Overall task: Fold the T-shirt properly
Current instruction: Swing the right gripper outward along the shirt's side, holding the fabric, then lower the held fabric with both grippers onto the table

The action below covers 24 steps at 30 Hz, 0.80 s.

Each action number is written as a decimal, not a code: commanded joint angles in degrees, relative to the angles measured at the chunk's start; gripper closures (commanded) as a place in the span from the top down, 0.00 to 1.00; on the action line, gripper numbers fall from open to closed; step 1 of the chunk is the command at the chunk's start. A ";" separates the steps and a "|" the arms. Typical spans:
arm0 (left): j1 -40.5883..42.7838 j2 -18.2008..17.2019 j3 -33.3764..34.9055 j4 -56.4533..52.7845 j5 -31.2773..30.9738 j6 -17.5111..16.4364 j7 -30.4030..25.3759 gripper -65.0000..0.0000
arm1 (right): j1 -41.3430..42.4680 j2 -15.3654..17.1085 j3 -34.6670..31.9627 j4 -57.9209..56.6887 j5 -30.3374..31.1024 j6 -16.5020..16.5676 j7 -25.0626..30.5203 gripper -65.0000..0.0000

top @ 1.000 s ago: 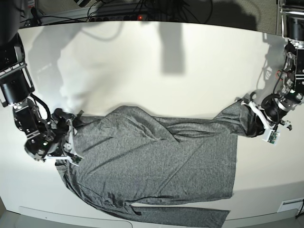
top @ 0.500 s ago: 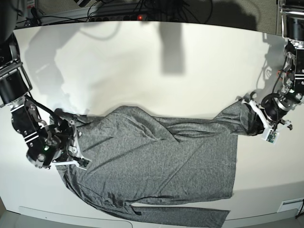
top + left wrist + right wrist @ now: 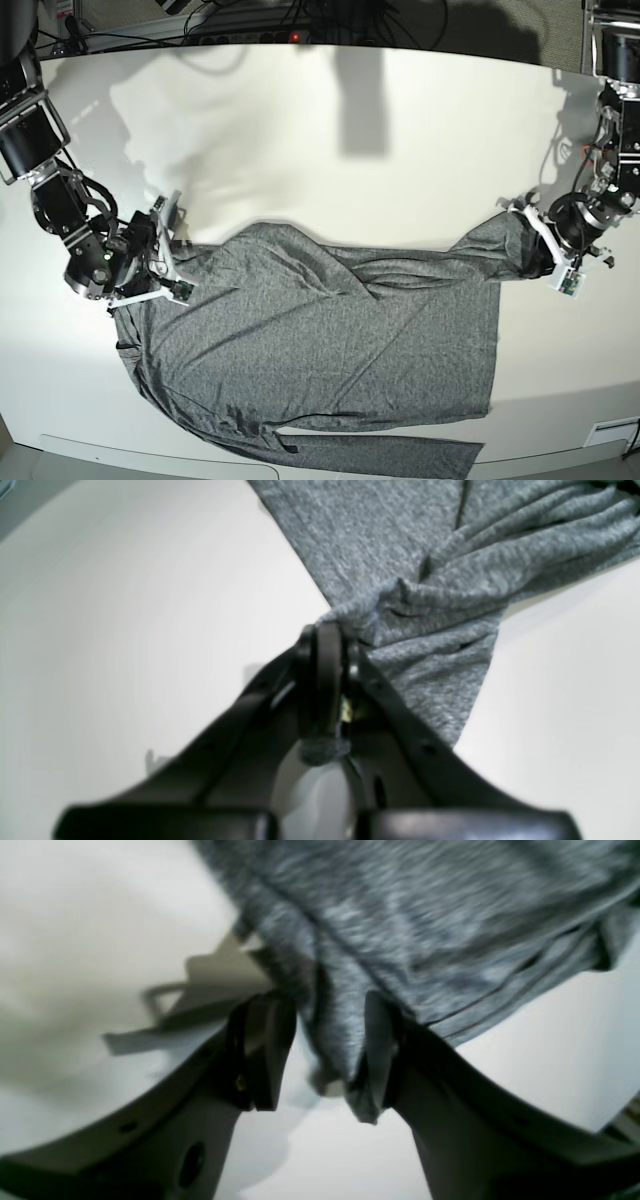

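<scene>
The heather-grey T-shirt (image 3: 320, 340) lies spread on the near half of the white table (image 3: 350, 130), one long sleeve along the front edge. My left gripper (image 3: 537, 262), on the base view's right, is shut on a bunched piece of the shirt's right end; the left wrist view shows the fabric (image 3: 425, 605) pinched at the gripper's tips (image 3: 325, 630). My right gripper (image 3: 165, 262) is at the shirt's upper left corner. In the right wrist view, my right gripper (image 3: 324, 1005) has its jaws apart, and a fold of grey cloth (image 3: 400, 915) hangs between them against one finger (image 3: 380, 1050).
A power strip and black cables (image 3: 250, 20) run along the table's back edge. The shirt's lower sleeve (image 3: 400, 455) reaches close to the front edge. Both arm bases stand at the table's left and right sides.
My right arm has moved up along the shirt's left edge and turned, and the cloth there has shifted slightly. My left arm has barely moved and keeps its grip.
</scene>
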 commanded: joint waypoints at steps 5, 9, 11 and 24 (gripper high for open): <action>-1.14 -0.98 -0.52 0.85 -0.79 0.20 -1.77 0.00 | -0.98 0.81 0.61 0.68 -0.81 -0.14 2.32 0.38; -1.14 -0.98 -0.52 0.85 -0.79 0.20 -1.79 0.00 | -1.18 0.66 0.61 0.52 -0.87 -0.14 2.82 0.38; -1.14 -0.96 -0.52 0.85 -0.79 0.20 -1.79 0.00 | -1.18 0.66 0.61 0.52 -0.90 -0.14 3.82 0.38; -1.11 -0.98 -0.55 0.85 -0.81 0.17 -1.70 0.00 | -1.18 -3.74 0.61 -6.58 -8.35 -0.14 8.48 0.27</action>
